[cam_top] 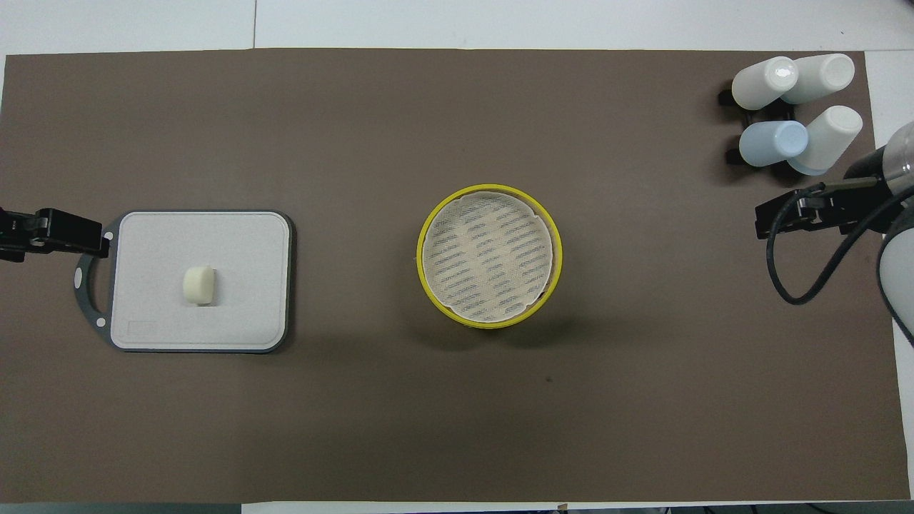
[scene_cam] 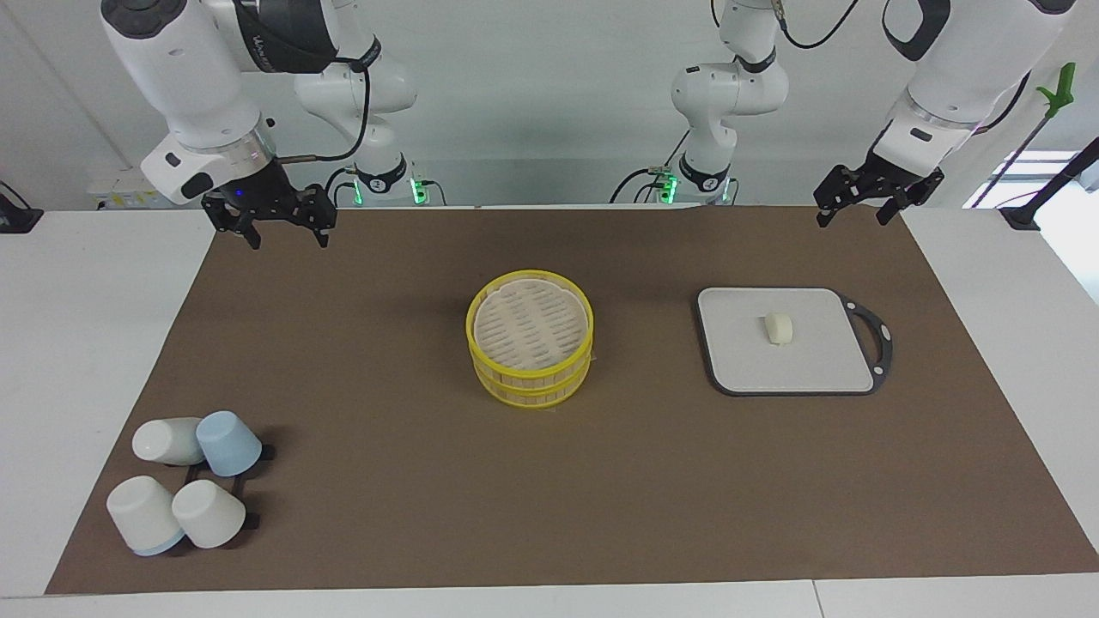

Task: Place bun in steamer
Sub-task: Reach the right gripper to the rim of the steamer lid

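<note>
The bun [scene_cam: 779, 329] is a small cream-white lump lying on a flat grey board [scene_cam: 816, 365] toward the left arm's end of the table; it also shows in the overhead view [cam_top: 198, 284]. The steamer [scene_cam: 470, 330] stands in the middle of the brown mat, yellow-rimmed, two tiers high, with its pale perforated liner inside its open top. From overhead the steamer [cam_top: 493, 325] shows open, with the liner inside. My left gripper [scene_cam: 854, 216] hangs open and empty, raised over the mat's edge beside the board's handle. My right gripper [scene_cam: 289, 239] hangs open and empty over the mat at the right arm's end.
Several upturned cups [scene_cam: 185, 489], white and pale blue, sit on a black rack at the right arm's end, farther from the robots than the steamer. The board [cam_top: 243, 243] has a black handle [cam_top: 82, 285]. The brown mat [scene_cam: 601, 498] covers most of the white table.
</note>
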### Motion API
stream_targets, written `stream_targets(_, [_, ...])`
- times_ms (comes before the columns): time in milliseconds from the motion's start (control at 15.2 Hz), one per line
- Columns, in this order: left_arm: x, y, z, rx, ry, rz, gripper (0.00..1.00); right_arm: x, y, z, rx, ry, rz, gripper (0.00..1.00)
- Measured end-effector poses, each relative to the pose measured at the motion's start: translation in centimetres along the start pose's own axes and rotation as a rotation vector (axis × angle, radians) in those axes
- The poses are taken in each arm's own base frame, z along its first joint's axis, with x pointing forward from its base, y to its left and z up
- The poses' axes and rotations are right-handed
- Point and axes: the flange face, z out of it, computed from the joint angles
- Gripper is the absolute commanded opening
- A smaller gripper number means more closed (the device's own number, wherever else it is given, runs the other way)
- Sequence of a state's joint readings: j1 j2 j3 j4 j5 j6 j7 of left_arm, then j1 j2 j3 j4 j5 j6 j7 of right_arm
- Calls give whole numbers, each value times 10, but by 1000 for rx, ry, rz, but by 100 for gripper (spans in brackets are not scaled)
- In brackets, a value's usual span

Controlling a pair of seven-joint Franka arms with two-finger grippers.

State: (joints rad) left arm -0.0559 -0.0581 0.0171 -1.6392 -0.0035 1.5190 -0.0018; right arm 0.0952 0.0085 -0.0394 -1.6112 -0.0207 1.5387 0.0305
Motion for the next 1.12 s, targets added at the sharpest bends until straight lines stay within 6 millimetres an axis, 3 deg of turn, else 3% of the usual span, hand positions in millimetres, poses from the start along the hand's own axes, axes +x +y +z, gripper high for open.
stream_targets(592, [0, 0, 0, 0, 0, 1, 100, -1, -6, 1, -1, -6, -12, 100])
stream_targets(724, [0, 0, 0, 0, 0, 1, 100, -1, -18, 1, 8, -5, -60, 100])
stream_targets(921, [0, 1, 0, 0, 0, 1, 100, -5, -86, -3, 52, 27, -134, 100])
stream_targets(1118, [0, -1, 7, 0, -2, -1, 100, -1, -189, 8, 67, 33, -154, 100])
